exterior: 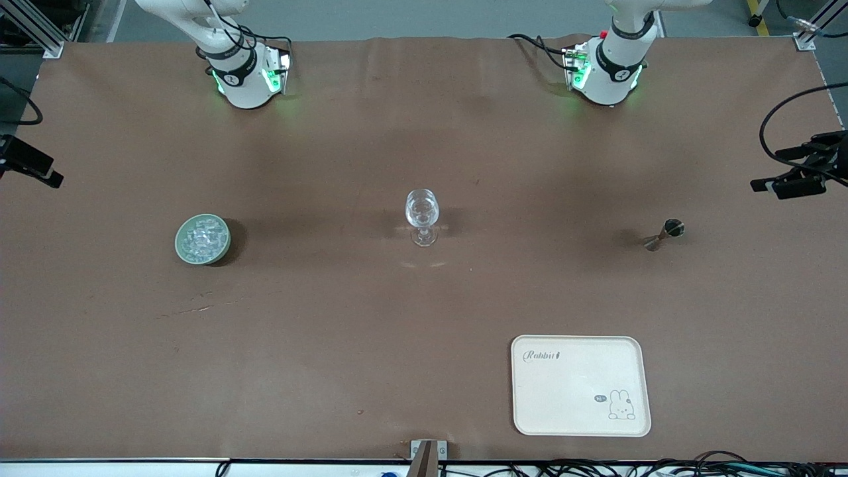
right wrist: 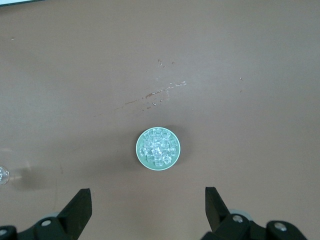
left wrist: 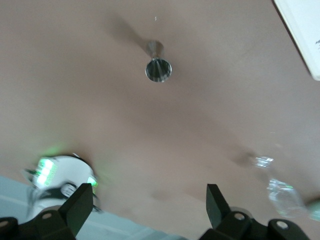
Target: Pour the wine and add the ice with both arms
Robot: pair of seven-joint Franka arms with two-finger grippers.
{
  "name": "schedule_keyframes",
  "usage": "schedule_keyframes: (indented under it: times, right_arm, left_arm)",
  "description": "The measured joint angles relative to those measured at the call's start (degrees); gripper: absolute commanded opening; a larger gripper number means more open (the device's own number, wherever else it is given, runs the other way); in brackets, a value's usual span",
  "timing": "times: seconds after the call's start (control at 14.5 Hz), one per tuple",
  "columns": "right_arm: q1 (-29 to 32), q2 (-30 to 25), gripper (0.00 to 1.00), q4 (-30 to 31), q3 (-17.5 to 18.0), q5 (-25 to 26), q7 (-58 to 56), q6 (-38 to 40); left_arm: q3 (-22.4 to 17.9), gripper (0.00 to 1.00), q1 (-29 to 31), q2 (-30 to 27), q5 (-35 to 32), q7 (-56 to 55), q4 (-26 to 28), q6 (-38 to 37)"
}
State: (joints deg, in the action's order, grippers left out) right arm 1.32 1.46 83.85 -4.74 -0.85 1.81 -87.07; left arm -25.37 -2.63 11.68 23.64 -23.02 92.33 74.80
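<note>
A clear stemmed wine glass (exterior: pixel 422 213) stands upright mid-table. The ice (exterior: pixel 202 237) is a heap of clear cubes in a small pale-green bowl (exterior: pixel 181 246) toward the right arm's end. A silvery hourglass jigger (exterior: pixel 664 234) stands toward the left arm's end; no wine shows in it. The arms' white bases (exterior: pixel 246 78) (exterior: pixel 608 69) and black grippers appear in the front view. My left gripper (left wrist: pixel 148 196) hangs open high over the table, well clear of the jigger (left wrist: pixel 158 67). My right gripper (right wrist: pixel 147 197) hangs open high above the bowl of ice (right wrist: pixel 158 148), holding nothing.
A cream tray (exterior: pixel 580 385) with a rabbit print lies nearer the front camera than the jigger. Black grippers reach in over both ends of the brown table. Cables run along the front edge.
</note>
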Motion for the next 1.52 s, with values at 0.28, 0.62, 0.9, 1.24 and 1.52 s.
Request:
schedule_keyframes:
  times: [0.28,0.62,0.9,1.24,1.52]
  right_arm:
    - [0.0,0.0,1.0,0.0,0.0,0.0,0.0,0.0]
    - [0.0,0.0,1.0,0.4,0.0,0.0,0.0,1.0]
    - [0.0,0.2,1.0,6.6,0.0,0.0,0.0,-2.9]
    - [-0.9,0.8,1.0,19.8,0.1,0.0,0.0,-14.3]
    - [-1.9,0.7,1.0,32.0,0.1,0.1,0.0,-27.5]
  left_arm:
    - [-5.0,1.0,1.4,6.5,9.6,-4.2,1.0,-1.4]
    - [-9.4,1.0,2.4,14.0,18.7,-5.3,1.5,-1.5]
    - [-12.8,1.0,3.0,17.0,23.5,-5.3,4.5,-1.6]
    - [-17.4,1.0,3.9,21.9,30.5,0.3,11.1,-1.6]
    - [-17.8,1.0,4.8,28.6,36.5,8.1,15.1,-1.5]
